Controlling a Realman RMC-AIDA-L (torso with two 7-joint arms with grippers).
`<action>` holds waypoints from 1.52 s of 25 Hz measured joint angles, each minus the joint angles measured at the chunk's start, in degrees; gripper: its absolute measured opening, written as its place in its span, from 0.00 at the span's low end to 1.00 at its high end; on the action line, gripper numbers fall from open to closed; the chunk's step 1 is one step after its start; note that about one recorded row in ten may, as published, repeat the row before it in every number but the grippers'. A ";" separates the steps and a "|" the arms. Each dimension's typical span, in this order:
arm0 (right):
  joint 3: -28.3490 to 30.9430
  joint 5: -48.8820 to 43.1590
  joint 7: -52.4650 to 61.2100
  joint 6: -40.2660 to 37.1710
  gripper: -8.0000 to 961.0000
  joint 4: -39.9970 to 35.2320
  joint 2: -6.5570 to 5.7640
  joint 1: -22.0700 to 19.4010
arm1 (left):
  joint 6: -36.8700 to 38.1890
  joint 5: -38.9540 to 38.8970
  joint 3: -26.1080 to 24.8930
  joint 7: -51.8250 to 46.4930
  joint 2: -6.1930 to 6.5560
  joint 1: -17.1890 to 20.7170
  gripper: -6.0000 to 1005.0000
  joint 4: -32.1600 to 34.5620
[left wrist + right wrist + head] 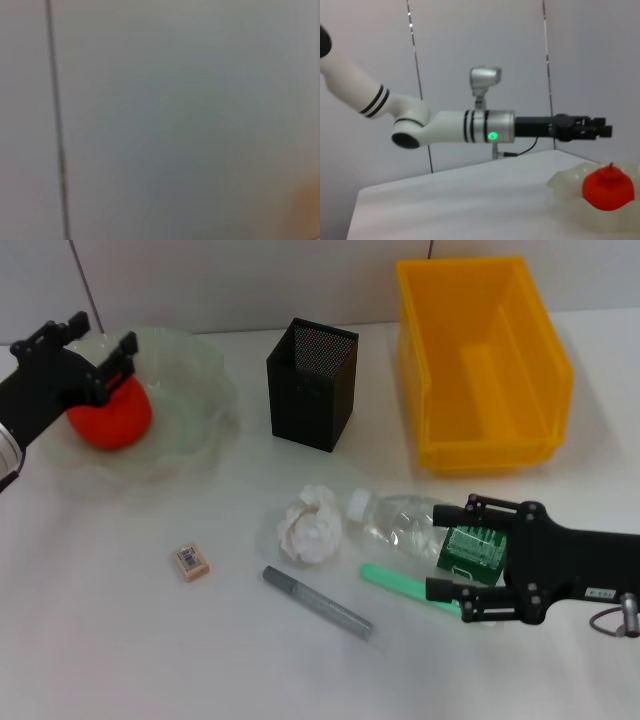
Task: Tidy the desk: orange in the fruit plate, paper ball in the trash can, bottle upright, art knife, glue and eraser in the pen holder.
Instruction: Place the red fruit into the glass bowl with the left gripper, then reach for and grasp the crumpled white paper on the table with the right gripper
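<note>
The orange (110, 422) (608, 187) lies in the fruit plate (200, 390) (565, 181). My left gripper (105, 337) (600, 129) hovers open just above it, not touching. The bottle (405, 522) lies on its side with its cap pointing left. My right gripper (437, 550) is open, one finger on each side of the green label. The green glue (395, 583) lies against the bottle's near side. The paper ball (310, 525), the grey art knife (315, 602) and the eraser (192, 561) lie on the desk. The pen holder (312, 383) and the trash can (480, 360) stand at the back.
The white desk (120, 640) is bare at the front left. A pale tiled wall runs behind the desk, and the left wrist view shows only that wall. The glue's far end lies under my right gripper's near finger.
</note>
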 joint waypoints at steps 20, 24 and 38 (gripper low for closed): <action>-22.67 -9.46 60.76 -7.63 0.84 -47.87 -1.60 11.16 | 17.80 -0.12 22.39 -1.19 0.04 21.27 0.86 4.01; -28.76 -19.43 68.94 -3.70 0.84 -50.60 0.21 17.29 | 17.92 -0.18 22.48 -1.10 0.17 21.76 0.86 3.27; -50.72 -23.46 78.05 22.15 0.83 -32.95 0.59 24.87 | 18.30 0.64 23.06 -1.11 0.49 23.24 0.86 3.12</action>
